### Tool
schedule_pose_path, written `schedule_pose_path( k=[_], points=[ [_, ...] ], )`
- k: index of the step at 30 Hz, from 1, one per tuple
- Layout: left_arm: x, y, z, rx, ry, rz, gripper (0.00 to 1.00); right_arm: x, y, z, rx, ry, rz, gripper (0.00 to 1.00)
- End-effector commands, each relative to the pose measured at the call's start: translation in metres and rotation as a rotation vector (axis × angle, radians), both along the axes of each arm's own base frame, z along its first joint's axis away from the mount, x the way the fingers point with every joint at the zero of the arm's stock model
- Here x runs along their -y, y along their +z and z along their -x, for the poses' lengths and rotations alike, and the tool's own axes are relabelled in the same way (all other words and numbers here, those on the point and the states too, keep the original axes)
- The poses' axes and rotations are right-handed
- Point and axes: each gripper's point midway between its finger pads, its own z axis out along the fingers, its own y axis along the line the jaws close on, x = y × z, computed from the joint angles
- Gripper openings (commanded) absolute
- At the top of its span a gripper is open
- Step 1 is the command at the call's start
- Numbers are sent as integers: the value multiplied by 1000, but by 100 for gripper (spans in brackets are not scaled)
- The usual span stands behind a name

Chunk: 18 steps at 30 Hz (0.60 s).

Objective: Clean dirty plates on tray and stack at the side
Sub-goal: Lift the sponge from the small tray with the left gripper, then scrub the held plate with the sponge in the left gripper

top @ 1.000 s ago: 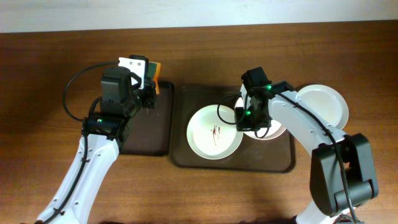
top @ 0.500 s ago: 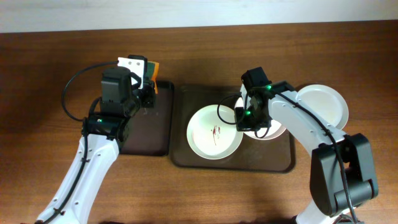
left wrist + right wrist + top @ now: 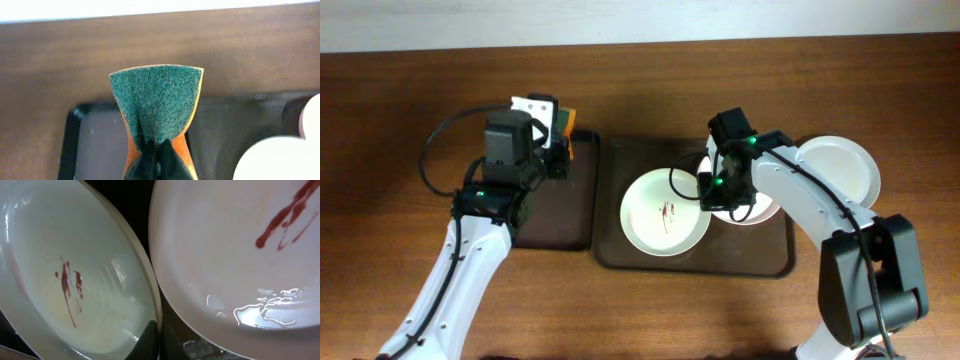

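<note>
The dark brown tray [image 3: 630, 155] holds a white plate [image 3: 665, 212] with a red smear, mostly hidden under my right arm, and a pale grey-green plate. My right gripper [image 3: 718, 195] is shut on that plate's rim. The right wrist view shows the fingers [image 3: 157, 340] on the rim of the red-smeared grey-green plate [image 3: 75, 280], with the white plate [image 3: 240, 245] beside it. Another white plate [image 3: 835, 170] lies on the tabletop right of the tray. My left gripper [image 3: 560, 140] is shut on a green-and-orange sponge [image 3: 157, 105], held above the black tray's far right corner.
The smaller black tray [image 3: 560, 215] lies left of the brown tray, their edges close together. It also shows under the sponge in the left wrist view [image 3: 95, 145]. The wood-grain tabletop [image 3: 880, 270] surrounds both trays.
My left gripper has shifted slightly with the sponge in it. The right arm and the plates have not moved.
</note>
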Motion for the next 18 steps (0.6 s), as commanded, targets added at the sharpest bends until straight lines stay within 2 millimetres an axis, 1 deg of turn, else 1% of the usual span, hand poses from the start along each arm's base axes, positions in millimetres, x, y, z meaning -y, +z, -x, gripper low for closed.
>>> schedule_pose_path(
  k=[1,2,4,6,8,9,12,14,16,17,18],
  points=[
    [-4,-24,6,-90,7,-28,0,-1,-2,4,-15,-3,-9,4],
    [-4,-35,7,-125,6,-34,0,-1,-2,4,-15,-3,-9,4],
    [-4,-75,11,-246,11,-40,0,-1,-2,4,-15,-3,-9,4],
    [-4,-97,13,-308,12,-50,0,-1,-2,5,-16,-3,-9,4],
    [-4,-112,16,-357,32,-39,0,-1,-2,4,-15,-3,-9,4],
    [-3,-116,18,-377,31,-29,0,-1,-2,4,-15,-3,-9,4],
    [7,-117,21,-392,1,22,0,-1,-2,4,-15,-3,-9,4],
    [21,-115,24,-408,-50,93,0,-1,-2,4,-15,-3,-9,4],
    [50,-107,33,-433,-169,225,0,-1,-2,4,-15,-3,-9,4],
    [68,-100,39,-454,-218,323,0,-1,-2,4,-15,-3,-9,4],
    [78,-97,42,-464,-236,367,0,-1,-2,4,-15,-3,-9,4]
  ],
)
